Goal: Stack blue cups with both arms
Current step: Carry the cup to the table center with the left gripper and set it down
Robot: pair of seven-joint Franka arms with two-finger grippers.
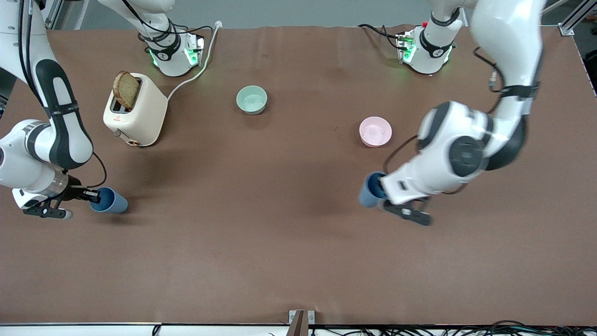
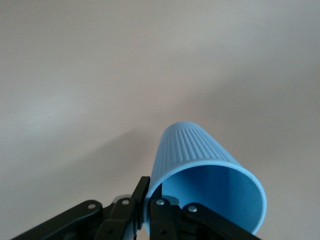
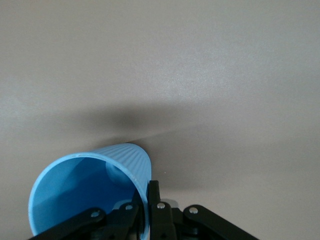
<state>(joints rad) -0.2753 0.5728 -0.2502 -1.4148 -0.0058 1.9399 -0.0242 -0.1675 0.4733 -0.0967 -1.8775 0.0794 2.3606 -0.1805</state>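
Each gripper holds one blue cup by its rim, one finger inside and one outside. My right gripper point(image 1: 95, 196) is shut on a blue cup point(image 1: 109, 200) held upright just above the table at the right arm's end; this gripper point(image 3: 150, 192) and cup point(image 3: 125, 155) also show in the right wrist view. My left gripper point(image 1: 383, 195) is shut on the other blue cup point(image 1: 371, 189), tilted above the table at a spot nearer the front camera than the pink bowl; this gripper point(image 2: 146, 192) and ribbed cup point(image 2: 197, 147) also show in the left wrist view.
A cream toaster point(image 1: 135, 112) with a slice of bread point(image 1: 126, 88) stands near the right arm's base, its white cable trailing toward the base. A mint-green bowl point(image 1: 252, 99) sits mid-table. A pink bowl point(image 1: 375, 131) sits toward the left arm's end.
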